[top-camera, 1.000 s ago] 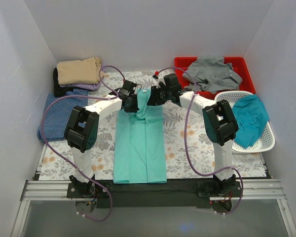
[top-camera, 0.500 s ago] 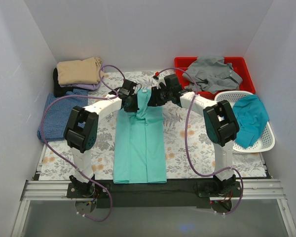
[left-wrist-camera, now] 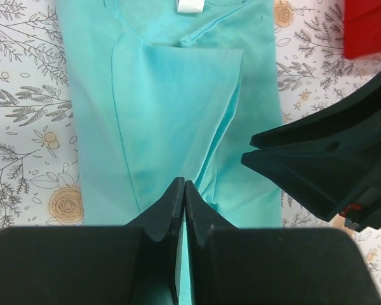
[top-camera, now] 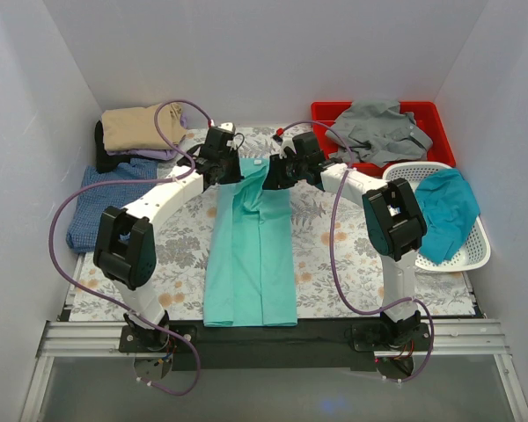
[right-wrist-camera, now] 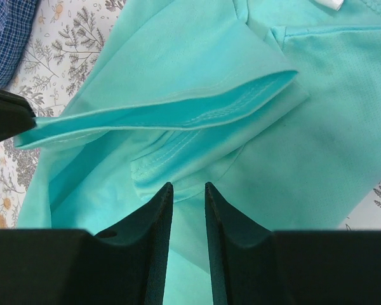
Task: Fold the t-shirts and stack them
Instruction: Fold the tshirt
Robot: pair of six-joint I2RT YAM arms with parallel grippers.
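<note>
Black left fingers are now pressed together with a sliver of the mint green t-shirt caught between them; a second ago they had just shut. Over that second the left arm rose and lifted the fingers higher above the far end of the garment. The cloth edge they hold stands raised off the layer beneath, as the right wrist view shows. The right fingers have not moved. They are parted by a narrow gap above the same end of the shirt, with nothing visibly caught between them.

The shirt lies as a long narrow strip down the middle of the floral bench, collar end far. Judgement: the left grip is secured and the right is outstanding, so the crosswise fold cannot yet start.

A white neck label shows no legible writing, and no brand is visible elsewhere. Tan and blue shirts sit far left. A grey one and a teal one sit to the right.
</note>
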